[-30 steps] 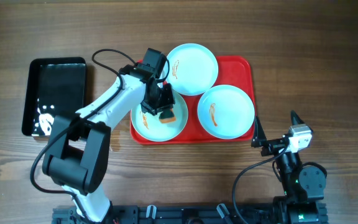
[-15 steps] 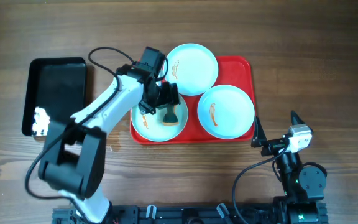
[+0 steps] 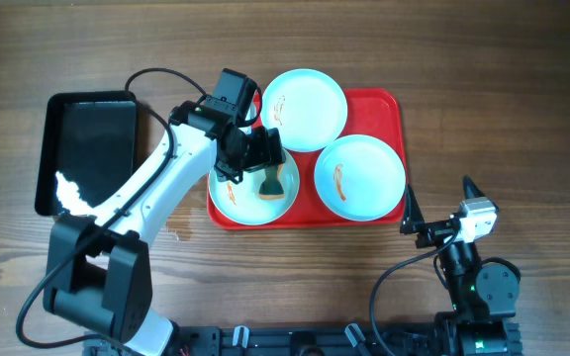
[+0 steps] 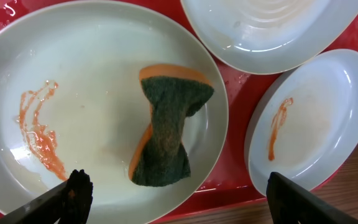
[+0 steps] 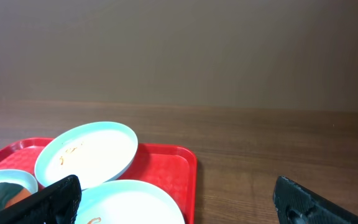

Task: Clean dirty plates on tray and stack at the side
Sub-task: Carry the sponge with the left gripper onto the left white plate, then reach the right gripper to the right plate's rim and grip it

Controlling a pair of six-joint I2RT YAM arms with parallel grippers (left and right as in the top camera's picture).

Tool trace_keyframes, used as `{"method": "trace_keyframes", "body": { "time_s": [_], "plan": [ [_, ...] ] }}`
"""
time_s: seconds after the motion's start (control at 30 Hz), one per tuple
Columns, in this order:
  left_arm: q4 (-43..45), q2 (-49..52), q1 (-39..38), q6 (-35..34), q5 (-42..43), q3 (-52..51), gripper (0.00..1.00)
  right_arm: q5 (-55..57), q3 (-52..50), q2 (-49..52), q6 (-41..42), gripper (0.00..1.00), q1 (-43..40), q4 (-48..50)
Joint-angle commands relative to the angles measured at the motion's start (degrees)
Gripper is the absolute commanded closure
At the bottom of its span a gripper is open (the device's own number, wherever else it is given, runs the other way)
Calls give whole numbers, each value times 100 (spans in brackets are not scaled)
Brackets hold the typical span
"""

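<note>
Left gripper hangs over the front-left plate on the red tray, jaws spread wide with nothing between them. The green-and-orange sponge lies loose on that plate beside an orange-red smear. The back plate and right plate share the tray, while the right gripper sits off its right edge, fingers wide apart and empty.

Partly covered by left gripper from overhead: left plate. Cut by left wrist view's top edge: rear plate. Cropped at right wrist view's bottom edge: right plate, right gripper. Too small to identify: white patch on black tray.
</note>
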Motion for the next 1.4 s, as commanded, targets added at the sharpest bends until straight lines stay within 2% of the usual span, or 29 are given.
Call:
{"method": "trace_keyframes", "body": {
  "time_s": [0.0, 0.03, 0.1, 0.17, 0.23, 0.3, 0.37, 0.5, 0.53, 0.63, 0.73, 0.83, 0.93, 0.97, 1.03, 1.1, 1.2, 1.33, 1.37],
  "plan": [
    [-37, 85, 33, 26, -57, 33, 14, -35, -7, -11, -13, 0, -26, 39],
    [-35, 85, 33, 26, -57, 33, 14, -341, -7, -11, 328, 0, -26, 109],
    [-9, 85, 35, 26, -59, 33, 15, -1438, -7, -11, 1558, 0, -26, 160],
    [7, 85, 35, 26, -66, 33, 18, -2656, -7, -11, 3254, 0, -26, 190],
    [2, 85, 35, 26, -142, 33, 26, -3410, -7, -11, 4653, 0, -26, 186],
    [-20, 85, 52, 26, -168, 33, 31, -3333, -7, -11, 5633, 0, -26, 192],
    [-24, 85, 107, 24, -164, 33, 30, -3132, -4, -11, 6894, 0, -26, 426],
    [-168, 85, 197, 24, -164, 33, 32, -3139, 44, -9, 7141, 0, -28, 2461],
    [-216, 85, 203, 26, -168, 33, 32, -3012, 157, 2, 7217, 0, -28, 2660],
    [-302, 85, 208, 24, -232, 33, 31, -2653, 813, 203, 6937, 0, -28, 2210],
    [-299, 85, 208, 24, -229, 33, 30, -2664, 1956, 866, 5576, 0, -28, 916],
    [-304, 85, 208, 22, -229, 33, 24, -2684, 3534, 2116, 3915, 0, -26, -960],
    [-326, 85, 208, 24, -229, 33, 23, -2677, 5497, 3866, 2234, 0, -26, -3193],
    [-326, 85, 208, 22, -229, 33, 22, -2586, 6384, 4653, 1602, 0, -26, -4229],
    [-321, 85, 205, 22, -229, 33, 12, -2006, 7805, 5877, 1029, 0, -20, -5917],
    [-321, 85, 208, 22, -229, 33, 11, -1386, 8743, 6708, 938, 0, 26, -6872],
    [-306, 85, 208, 22, -229, 33, 10, -1360, 9737, 7764, 949, 0, 85, -7495],
    [-302, 85, 205, 22, -229, 33, 9, -2203, 9938, 8505, 931, 0, 85, -7106],
    [-308, 85, 208, 22, -232, 33, 9, -2203, 9938, 8688, 960, 4, 87, -7025]
  ]
}}
